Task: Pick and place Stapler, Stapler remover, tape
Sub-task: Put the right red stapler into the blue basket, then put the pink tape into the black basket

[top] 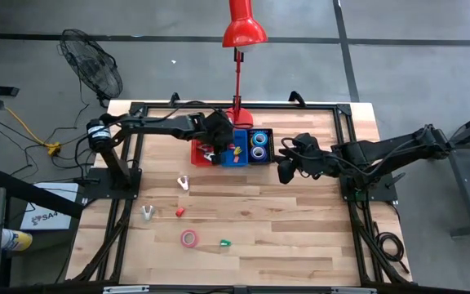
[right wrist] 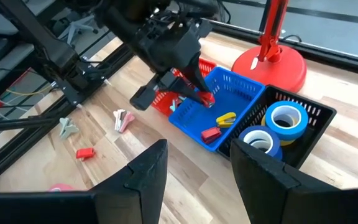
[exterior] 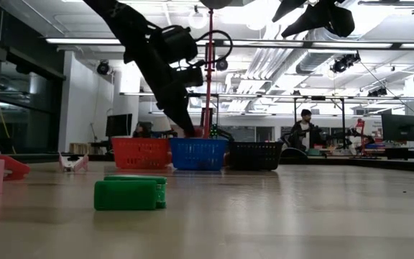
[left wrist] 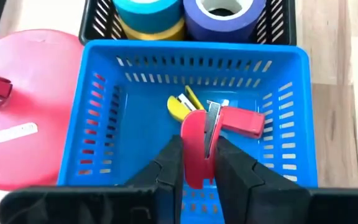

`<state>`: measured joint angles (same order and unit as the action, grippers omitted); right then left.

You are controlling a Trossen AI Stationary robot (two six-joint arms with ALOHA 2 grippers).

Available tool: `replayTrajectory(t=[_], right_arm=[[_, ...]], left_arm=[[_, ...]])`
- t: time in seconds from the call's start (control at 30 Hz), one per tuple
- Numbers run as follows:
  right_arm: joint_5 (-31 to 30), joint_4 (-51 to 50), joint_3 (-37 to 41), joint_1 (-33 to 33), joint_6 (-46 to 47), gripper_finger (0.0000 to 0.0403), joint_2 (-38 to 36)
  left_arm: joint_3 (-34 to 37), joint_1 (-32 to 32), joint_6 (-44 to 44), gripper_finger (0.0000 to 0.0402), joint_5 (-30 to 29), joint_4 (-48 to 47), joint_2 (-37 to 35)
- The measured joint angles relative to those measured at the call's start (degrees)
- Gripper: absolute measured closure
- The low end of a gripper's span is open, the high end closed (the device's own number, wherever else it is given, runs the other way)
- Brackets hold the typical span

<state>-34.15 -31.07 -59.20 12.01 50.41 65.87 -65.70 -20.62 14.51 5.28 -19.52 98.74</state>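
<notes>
Over the blue slotted plastic bin (left wrist: 194,112), the left claw (left wrist: 199,163) is clenched on a small red stapler (left wrist: 194,146), which sticks up between the two dark fingers (left wrist: 169,163), its metal strip showing along one edge. Below it on the bin floor lie a second small red stapler (left wrist: 241,121) and a yellow stapler (left wrist: 182,106), touching each other near the bin's middle. From the high view the left claw (top: 217,131) sits above the seam between the red slotted bin (top: 199,153) and the blue one (top: 235,155), at the far middle of the wooden desk (top: 300,220).

Just beside the blue bin stands a black slotted bin (right wrist: 312,115) holding ring-shaped tape rolls: a light-blue roll (right wrist: 284,121) with a yellow one under it, and a darker blue-purple roll (right wrist: 258,142) beside them. A pink-red tape roll (top: 188,238) lies flat on the open desk toward the near edge, with a small green stapler (top: 225,242) just beside it. Farther toward the left arm's side lie a small red stapler (top: 180,211), a pale pink claw-type staple remover (top: 184,182) and a grey-white staple remover (top: 147,213), all well apart from the bins.

A red desk lamp's round base (right wrist: 269,62) stands behind the bins. The right claw (top: 286,171) hangs above the desk just beside the black bin, its fingers (right wrist: 145,174) spread apart and holding nothing.
</notes>
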Motion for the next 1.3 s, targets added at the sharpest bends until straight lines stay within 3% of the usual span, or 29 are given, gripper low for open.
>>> replayTrajectory(t=[0.23, 0.6, 0.87, 1.1, 1.3], right_arm=[[0.0, 0.0, 0.0, 0.0, -0.3, 0.0236, 0.0], [0.1, 0.0, 0.0, 0.0, -1.0, 0.0236, 0.0], [0.7, 0.0, 0.0, 0.0, -1.0, 0.0236, 0.0], [3.0, 0.0, 0.0, 0.0, -1.4, 0.0236, 0.0], [3.1, 0.0, 0.0, 0.0, -1.2, 0.0236, 0.0]], left_arm=[[0.0, 0.0, 0.2, 0.0335, 2.3, 0.0, 0.0], [0.0, 0.0, 0.4, 0.0259, 2.9, -2.1, 0.0], [0.0, 0.0, 3.1, 0.0255, 5.0, -3.2, -0.2], [0.0, 0.8, 12.0, 0.0255, 10.1, -16.2, -5.3], [0.0, 6.8, 12.9, 0.0254, 7.2, -34.0, -12.3]])
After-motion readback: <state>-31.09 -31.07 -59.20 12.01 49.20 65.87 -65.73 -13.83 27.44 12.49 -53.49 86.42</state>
